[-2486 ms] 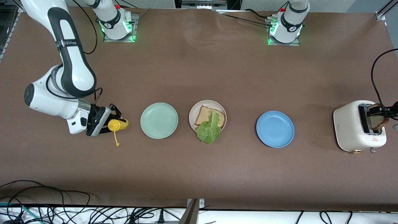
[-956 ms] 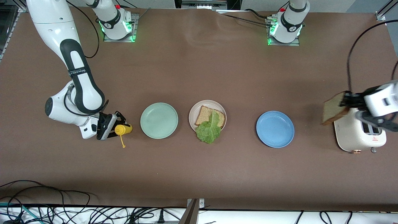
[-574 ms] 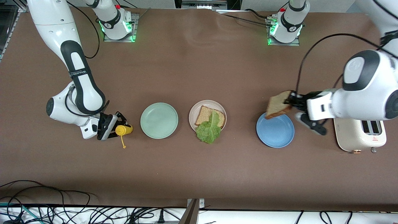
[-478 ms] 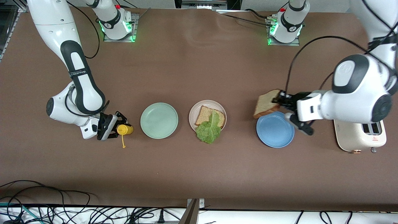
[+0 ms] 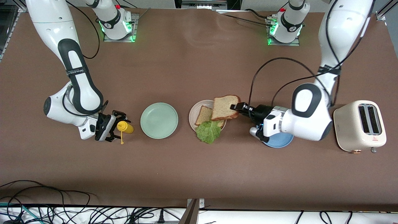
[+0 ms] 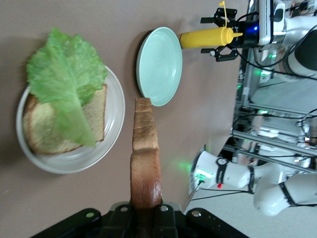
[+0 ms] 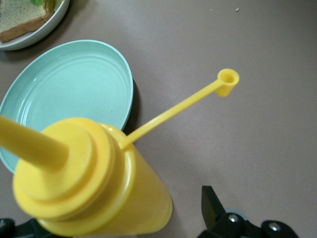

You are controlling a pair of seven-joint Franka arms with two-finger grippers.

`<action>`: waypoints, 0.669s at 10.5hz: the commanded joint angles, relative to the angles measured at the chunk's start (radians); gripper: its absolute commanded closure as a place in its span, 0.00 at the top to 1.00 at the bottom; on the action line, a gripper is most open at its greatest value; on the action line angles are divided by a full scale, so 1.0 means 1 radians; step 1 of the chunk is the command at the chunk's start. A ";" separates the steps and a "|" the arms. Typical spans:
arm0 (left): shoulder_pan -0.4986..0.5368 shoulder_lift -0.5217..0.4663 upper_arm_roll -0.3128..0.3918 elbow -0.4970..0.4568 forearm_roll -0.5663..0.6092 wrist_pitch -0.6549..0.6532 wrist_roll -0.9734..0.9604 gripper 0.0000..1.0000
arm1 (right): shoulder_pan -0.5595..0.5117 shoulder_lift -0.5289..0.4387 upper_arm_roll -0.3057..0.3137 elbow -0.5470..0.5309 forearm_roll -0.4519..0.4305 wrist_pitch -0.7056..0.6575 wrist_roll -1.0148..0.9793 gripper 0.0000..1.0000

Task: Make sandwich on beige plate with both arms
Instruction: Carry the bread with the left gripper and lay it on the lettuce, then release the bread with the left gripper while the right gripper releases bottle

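1. Sandwich parts are on the beige plate [image 5: 192, 112], which stands in the middle of the row of three plates: one slice of brown bread [image 5: 203, 114] lies flat on it, and a lettuce leaf [image 5: 209, 131] lies on this slice and hangs over the plate rim toward the front camera.
2. The second bread slice [image 5: 225, 107] is in the air over the beige plate, over its edge toward the left arm's end, held at one crust edge.
3. The left gripper [image 5: 238, 107] is closed tightly on this second bread slice; in the left wrist view the slice [image 6: 145, 163] stands on edge between the fingers, above the plate [image 6: 111, 124] with the lettuce [image 6: 64, 89].
4. The blue plate [image 5: 279, 142] is mostly covered by the left arm's wrist.
5. The mint-green plate [image 5: 159, 120] is beside the beige plate, toward the right arm's end.
6. The yellow mustard bottle [image 5: 125, 127] stands on the table just beside the mint-green plate, with its small cap hanging on a thin strap.
7. The right gripper [image 5: 116, 127] is low at the table around the mustard bottle, its fingers spread apart and not pressing the bottle.
8. The cream toaster [image 5: 359, 126] stands at the left arm's end of the table.
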 commanded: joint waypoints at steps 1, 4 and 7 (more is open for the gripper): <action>-0.029 0.075 0.007 0.010 -0.159 0.048 0.140 0.00 | -0.028 -0.031 0.010 -0.014 0.022 -0.051 -0.010 1.00; -0.045 0.175 0.007 -0.007 -0.239 0.088 0.362 0.00 | -0.037 -0.065 -0.013 -0.037 0.021 -0.149 0.033 1.00; -0.058 0.207 0.007 -0.044 -0.250 0.142 0.483 0.00 | -0.048 -0.103 -0.034 -0.074 0.004 -0.173 0.056 1.00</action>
